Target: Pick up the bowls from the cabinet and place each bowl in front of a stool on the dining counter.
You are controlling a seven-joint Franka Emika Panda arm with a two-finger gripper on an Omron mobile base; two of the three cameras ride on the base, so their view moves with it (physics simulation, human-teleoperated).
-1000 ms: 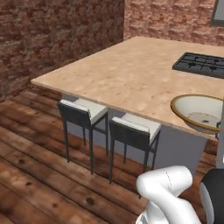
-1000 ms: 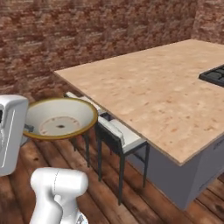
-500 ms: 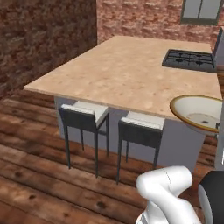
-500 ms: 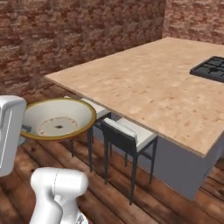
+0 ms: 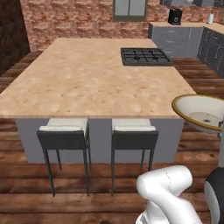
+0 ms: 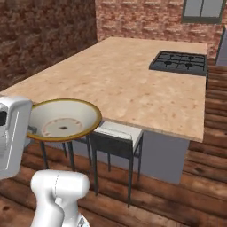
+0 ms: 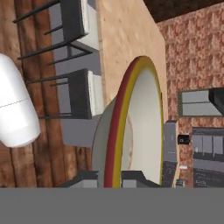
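Two grey metal stools with pale cushions, the left one (image 5: pixel 63 135) and the right one (image 5: pixel 133 134), now stand square-on at the near edge of the large tan-pink speckled stone desk (image 5: pixel 87 78); a second ago that island was seen at a slant, so the whole view has swung as the base drove round to face it, and the things themselves did not move. The wide shallow cream bowl with a tan-brown rim (image 6: pixel 62 119) rides in the air beside the arm, off the desk's near corner and above the wooden floor. In the hand view the dark claw (image 7: pixel 113 177) is clenched on the bowl's rim, one finger tip each side of it. The black gas cooktop (image 5: pixel 145 56) lies far back. The carry looks nearly done: setting the bowl before a stool likely comes next
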